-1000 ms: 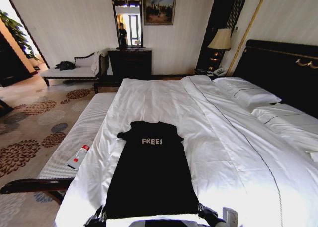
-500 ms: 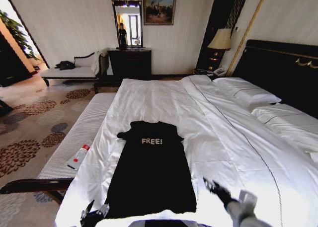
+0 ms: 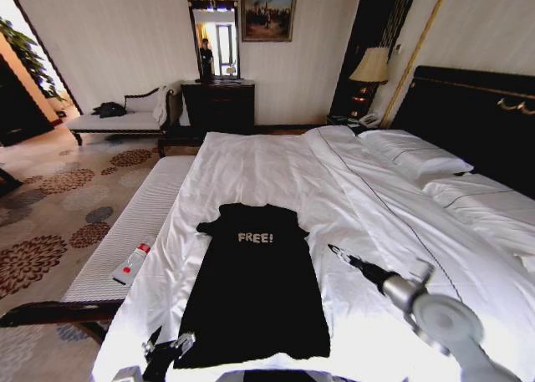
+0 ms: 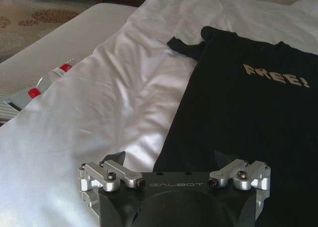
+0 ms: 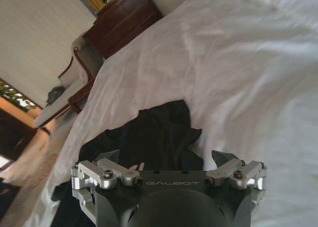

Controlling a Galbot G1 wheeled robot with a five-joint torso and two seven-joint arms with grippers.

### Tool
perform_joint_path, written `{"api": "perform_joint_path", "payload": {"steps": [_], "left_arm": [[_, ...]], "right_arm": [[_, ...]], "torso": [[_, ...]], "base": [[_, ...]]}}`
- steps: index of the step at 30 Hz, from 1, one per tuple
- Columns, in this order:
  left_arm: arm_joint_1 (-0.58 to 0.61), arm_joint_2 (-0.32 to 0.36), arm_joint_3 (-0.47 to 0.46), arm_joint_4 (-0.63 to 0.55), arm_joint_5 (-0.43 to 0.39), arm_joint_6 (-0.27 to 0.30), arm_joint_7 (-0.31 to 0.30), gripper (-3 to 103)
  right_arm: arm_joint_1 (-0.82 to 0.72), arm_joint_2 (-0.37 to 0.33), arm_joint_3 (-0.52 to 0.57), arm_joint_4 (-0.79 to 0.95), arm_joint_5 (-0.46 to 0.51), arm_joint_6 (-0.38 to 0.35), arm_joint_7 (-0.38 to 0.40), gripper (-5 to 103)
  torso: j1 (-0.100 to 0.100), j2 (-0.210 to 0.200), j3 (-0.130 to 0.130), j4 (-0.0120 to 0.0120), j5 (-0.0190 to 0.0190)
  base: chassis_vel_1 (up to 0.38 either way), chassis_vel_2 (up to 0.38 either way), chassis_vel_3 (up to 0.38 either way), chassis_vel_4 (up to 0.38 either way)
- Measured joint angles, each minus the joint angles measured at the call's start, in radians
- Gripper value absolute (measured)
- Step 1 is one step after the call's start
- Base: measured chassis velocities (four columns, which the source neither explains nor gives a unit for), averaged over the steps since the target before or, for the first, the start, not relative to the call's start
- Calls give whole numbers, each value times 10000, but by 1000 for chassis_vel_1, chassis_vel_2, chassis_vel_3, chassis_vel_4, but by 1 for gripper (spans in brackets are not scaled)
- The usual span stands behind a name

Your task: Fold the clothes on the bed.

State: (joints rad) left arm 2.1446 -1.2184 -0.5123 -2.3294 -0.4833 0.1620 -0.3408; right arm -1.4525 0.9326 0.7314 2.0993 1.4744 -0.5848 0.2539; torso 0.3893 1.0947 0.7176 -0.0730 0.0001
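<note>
With the black T-shirt [image 3: 255,286] lying flat near the foot of the bed [image 3: 376,223], the wide-open left gripper [image 3: 167,348] at its hem corner and the wide-open right gripper [image 3: 338,253] beside its right edge are best matched symmetrically before any pinch.

The right gripper [image 3: 334,252] rises from the T-shirt's [image 3: 255,294] lower right hem to hover beside its right edge, fingers spread. The left gripper [image 3: 167,348] draws slightly off the lower left corner, seemingly empty.
</note>
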Motion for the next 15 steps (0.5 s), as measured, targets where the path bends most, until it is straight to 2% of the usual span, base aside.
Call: {"api": "perform_joint_path", "payload": {"steps": [7, 15], "left_arm": [[-230, 50, -76, 435, 38, -107, -10, 100], [-344, -159, -154, 582, 31, -159, -1, 100]], "right_arm": [[1723, -214, -1009, -1813, 568, -434, -248, 100], [3919, 219, -2153, -3659, 674, -564, -467, 100]], "torso": [[1, -1, 1, -3, 1], [1, 0, 0, -3, -1]], "base": [[0, 0, 0, 0], [0, 0, 0, 0]]}}
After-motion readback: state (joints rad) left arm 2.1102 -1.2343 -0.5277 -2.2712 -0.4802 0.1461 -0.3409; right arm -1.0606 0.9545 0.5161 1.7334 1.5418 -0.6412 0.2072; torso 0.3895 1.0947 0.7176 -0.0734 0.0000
